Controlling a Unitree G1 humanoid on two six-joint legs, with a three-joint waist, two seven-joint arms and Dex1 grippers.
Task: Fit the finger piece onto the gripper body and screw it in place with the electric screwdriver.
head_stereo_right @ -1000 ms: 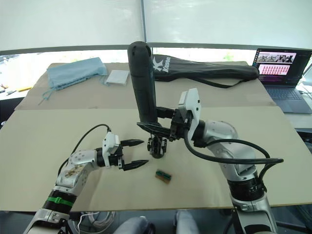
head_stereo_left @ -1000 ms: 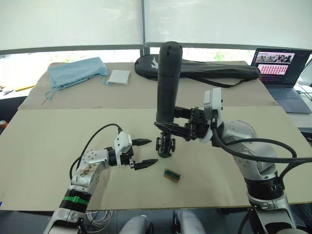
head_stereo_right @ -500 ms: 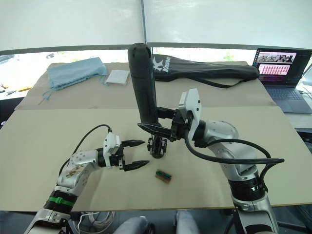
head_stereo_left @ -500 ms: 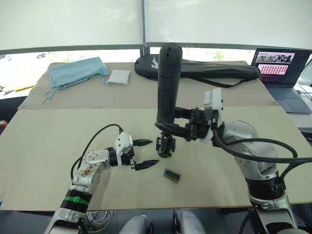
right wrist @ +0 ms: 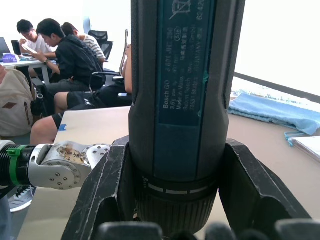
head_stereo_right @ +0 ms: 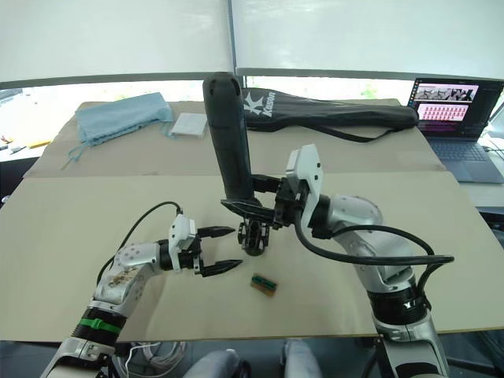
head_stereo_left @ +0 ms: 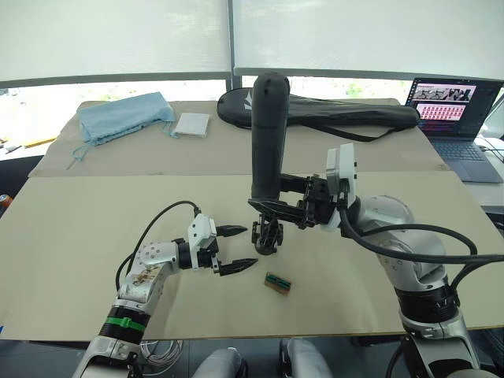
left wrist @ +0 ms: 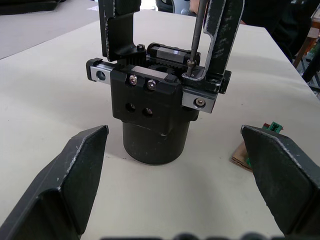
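Note:
The electric screwdriver [head_stereo_left: 266, 134] stands nearly upright over the table's middle, and my right gripper [head_stereo_left: 272, 201] is shut on its lower barrel [right wrist: 182, 100]. Its thin bit [left wrist: 197, 35] comes down onto the top of the gripper body [left wrist: 152, 110], a black block on a round base [head_stereo_left: 268, 236]. The bit's tip sits at the foot of the finger piece [left wrist: 222, 30], which stands upright on the body beside a second black finger [left wrist: 117, 25]. My left gripper [head_stereo_left: 247, 246] is open just left of the body, with its fingers [left wrist: 75, 175] apart and nothing between them.
A small green and brown part [head_stereo_left: 277, 283] lies on the table in front of the body. At the back are a long black bag [head_stereo_left: 339, 114], a blue cloth [head_stereo_left: 122, 116], a white pad [head_stereo_left: 193, 124] and a laptop [head_stereo_left: 453, 110]. People sit at desks beyond [right wrist: 65, 55].
The screwdriver's top has leaned slightly to the left. My left gripper has crept a little closer to the gripper body.

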